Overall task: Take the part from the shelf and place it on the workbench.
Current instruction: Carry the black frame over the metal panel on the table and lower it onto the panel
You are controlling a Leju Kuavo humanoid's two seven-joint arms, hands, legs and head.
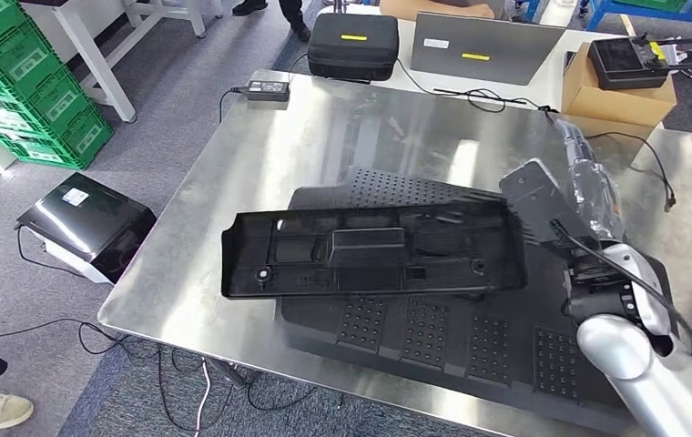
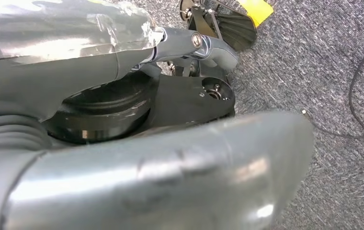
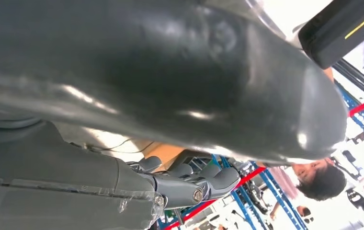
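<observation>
Part: a long flat black plastic panel (image 1: 370, 250), ribbed with a raised block near its middle, lying level across the middle of the steel surface (image 1: 260, 164), its far end by the right robot hand
Under it: a bigger black moulded tray (image 1: 442, 337) with patches of perforated dots, which the panel overlaps; I cannot tell whether the panel rests on it or is held just above
Right robot hand: (image 1: 547, 205) at the panel's right end, dark and blocky above the silver arm; from where I stand it looks to be gripping that end, though the fingers themselves are hidden
Right wrist view: thick grey thumb (image 3: 185, 72) close to the lens, lighter fingers (image 3: 204, 182) beyond it
Left robot hand: (image 2: 189, 48) over grey carpet, fingers open, nothing seen in it
Far edge of surface: black zip case (image 1: 353, 44), grey laptop (image 1: 483, 47), cardboard box (image 1: 620, 91)
Floor at left: green crates (image 1: 28, 86), a glossy black device (image 1: 87, 223)
</observation>
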